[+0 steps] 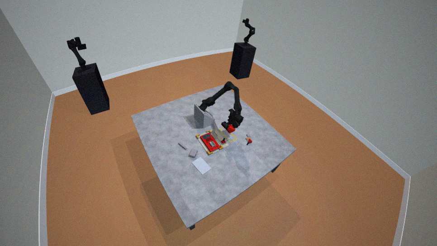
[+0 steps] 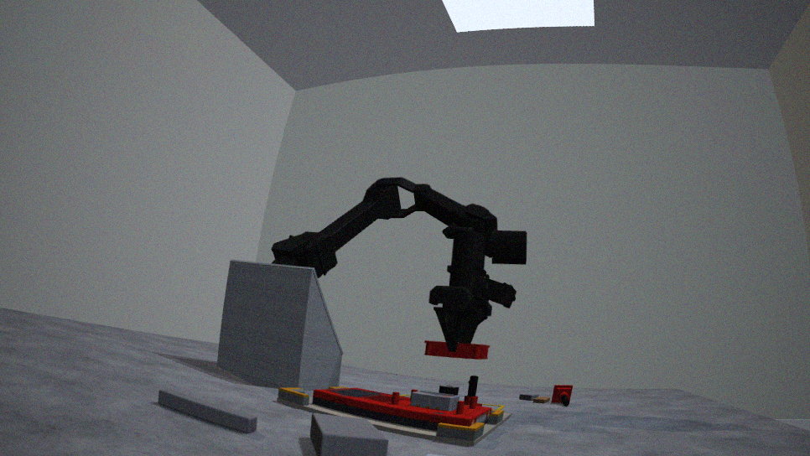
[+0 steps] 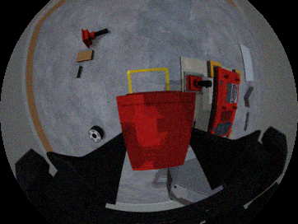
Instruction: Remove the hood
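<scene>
Pale grey walls (image 1: 351, 76) (image 2: 510, 169); orange-brown floor (image 1: 101, 171); white skirting (image 1: 171, 58); bright ceiling panel (image 2: 524, 12).
</scene>
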Controlling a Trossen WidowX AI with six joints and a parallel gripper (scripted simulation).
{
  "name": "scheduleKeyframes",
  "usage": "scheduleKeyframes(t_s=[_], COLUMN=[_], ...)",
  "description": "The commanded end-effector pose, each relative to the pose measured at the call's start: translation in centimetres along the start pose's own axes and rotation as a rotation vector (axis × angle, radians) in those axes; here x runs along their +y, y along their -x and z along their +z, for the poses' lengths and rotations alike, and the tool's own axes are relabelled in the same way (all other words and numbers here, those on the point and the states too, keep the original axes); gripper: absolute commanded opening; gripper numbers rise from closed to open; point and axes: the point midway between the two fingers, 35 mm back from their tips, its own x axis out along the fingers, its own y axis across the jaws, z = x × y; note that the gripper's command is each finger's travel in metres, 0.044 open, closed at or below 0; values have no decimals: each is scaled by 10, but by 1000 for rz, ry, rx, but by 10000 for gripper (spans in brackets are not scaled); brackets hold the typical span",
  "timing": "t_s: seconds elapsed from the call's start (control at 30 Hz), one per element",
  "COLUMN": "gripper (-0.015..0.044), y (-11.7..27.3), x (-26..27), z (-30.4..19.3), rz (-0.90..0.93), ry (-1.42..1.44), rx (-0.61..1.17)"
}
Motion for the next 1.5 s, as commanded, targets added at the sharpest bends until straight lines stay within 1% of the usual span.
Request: scheduleKeyframes(t_s=[0.0, 1.47], gripper=[0, 0], y=[-5, -39], x=[-2, -1], z=[-2, -2], rz=[-1, 0], ry=[-9, -9], rx=[8, 8])
